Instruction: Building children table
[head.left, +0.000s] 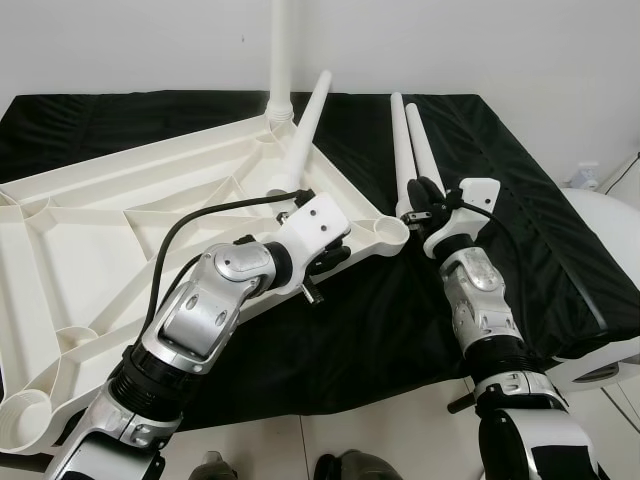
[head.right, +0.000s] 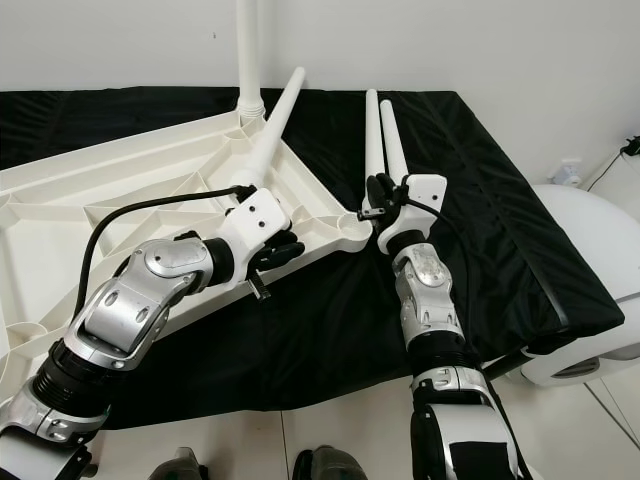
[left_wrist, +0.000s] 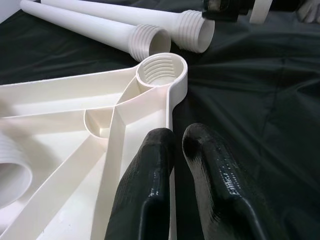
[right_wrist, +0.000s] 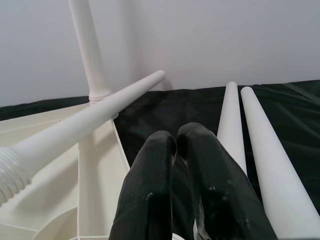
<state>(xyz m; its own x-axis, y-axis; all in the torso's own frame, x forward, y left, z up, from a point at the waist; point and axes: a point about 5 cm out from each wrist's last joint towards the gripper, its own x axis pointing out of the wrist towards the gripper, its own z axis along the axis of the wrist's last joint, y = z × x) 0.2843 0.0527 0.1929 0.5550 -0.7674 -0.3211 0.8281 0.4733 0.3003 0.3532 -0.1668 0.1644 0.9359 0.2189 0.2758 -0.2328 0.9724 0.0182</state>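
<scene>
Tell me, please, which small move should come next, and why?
Probably the right end effector should open and grasp the nearer loose leg beside it: its fingers are shut and empty, one leg already stands screwed in, and the corner socket next to the loose legs' threaded ends is unfilled.

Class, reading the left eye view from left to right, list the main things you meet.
Upside-down white tabletop → left end effector → two loose white legs → right end effector → black cloth.
</scene>
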